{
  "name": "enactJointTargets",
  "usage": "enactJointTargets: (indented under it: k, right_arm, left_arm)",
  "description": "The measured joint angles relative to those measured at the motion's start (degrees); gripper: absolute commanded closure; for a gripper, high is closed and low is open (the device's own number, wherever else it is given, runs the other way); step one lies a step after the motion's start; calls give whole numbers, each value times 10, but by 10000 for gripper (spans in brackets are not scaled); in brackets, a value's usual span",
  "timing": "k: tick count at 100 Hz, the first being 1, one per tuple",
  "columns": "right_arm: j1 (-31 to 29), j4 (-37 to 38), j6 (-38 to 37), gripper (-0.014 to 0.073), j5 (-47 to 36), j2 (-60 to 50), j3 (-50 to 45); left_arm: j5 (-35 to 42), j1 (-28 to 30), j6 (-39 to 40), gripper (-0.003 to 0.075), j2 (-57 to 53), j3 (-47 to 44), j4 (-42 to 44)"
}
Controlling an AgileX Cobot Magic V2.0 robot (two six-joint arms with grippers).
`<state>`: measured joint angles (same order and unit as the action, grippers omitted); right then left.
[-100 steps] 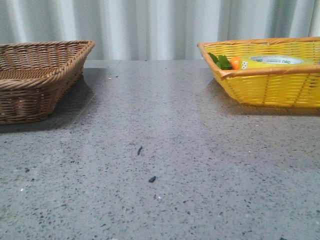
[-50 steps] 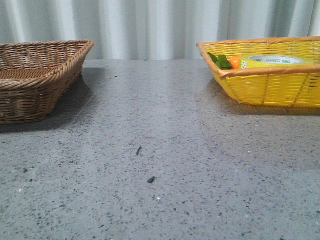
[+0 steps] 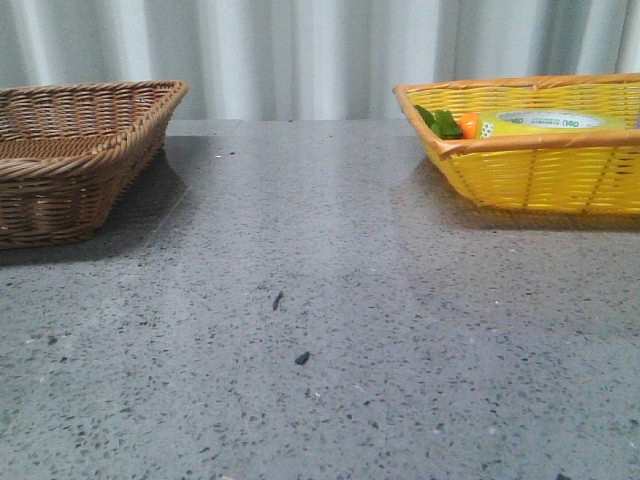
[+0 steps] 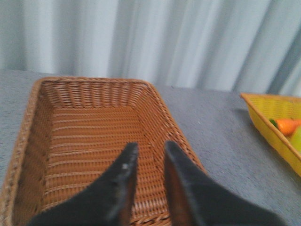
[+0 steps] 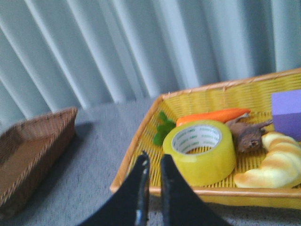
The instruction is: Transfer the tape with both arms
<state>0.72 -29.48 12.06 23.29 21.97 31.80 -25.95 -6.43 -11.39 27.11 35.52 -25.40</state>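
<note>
The tape (image 5: pixel 201 151), a wide yellow roll with a white printed core, lies flat in the yellow basket (image 5: pixel 141 136) next to an orange carrot (image 5: pixel 212 116) with green leaves. In the front view the tape (image 3: pixel 545 122) shows just above the yellow basket's (image 3: pixel 540 175) rim at the right. My right gripper (image 5: pixel 153 159) hovers over the near left corner of that basket, short of the tape, empty, its jaws a narrow gap apart. My left gripper (image 4: pixel 149 147) hangs over the empty brown wicker basket (image 4: pixel 28 122), jaws slightly apart, empty. Neither gripper shows in the front view.
The brown basket (image 3: pixel 70 150) stands at the table's left. The yellow basket also holds a croissant (image 5: pixel 270 165), a brown lump (image 5: pixel 247 134) and a purple block (image 5: pixel 287 108). Grey speckled tabletop (image 3: pixel 320 300) lies between the baskets. Curtains hang behind.
</note>
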Motion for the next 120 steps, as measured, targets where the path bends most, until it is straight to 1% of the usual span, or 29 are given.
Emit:
enactJointTargets:
  k: [2,4,7,10,14,17,29,39,55,65,81,100,120]
  right_arm:
    - [0,1,4,386,13,17,17]
    - [0,1,7,357,26,28,33]
    - [0,2,10,292,42,56,54]
    - [0,2,13,249,56,77,81]
    - [0,4,14,201,77,109,107]
    - [0,5,18,188,92,131,134]
    - [5,7,30,186,154,224,226]
    - [8,7,34,186,218,310,302]
    - [9,9,35,186,332,443,420]
    - [9,12,35,186,373,524,474]
    - [12,21,35,186,387,621,523]
    - [15,45,35,186,381,696,530]
    - [15,51,35,186,362,743,530]
  left_arm:
    - [-4,-6,-1,352,11,6,0]
    - [-8,-12,-3,334,21,14,1]
    - [-12,-21,-4,300,34,22,1]
    - [-15,-30,-5,288,44,31,1]
    - [-17,-44,-5,290,59,36,1]
    - [-18,-54,-6,294,67,39,1]
    - [-21,-91,-6,294,90,41,1]
    - [-21,-111,-6,294,97,41,1]
    - [-16,-119,-6,294,98,41,1]
    - [-13,-119,-6,294,98,41,1]
    - [-7,-119,-6,294,98,41,1]
    - [-5,-119,-6,294,98,41,1]
    - [-5,-119,-6,294,98,41,1]
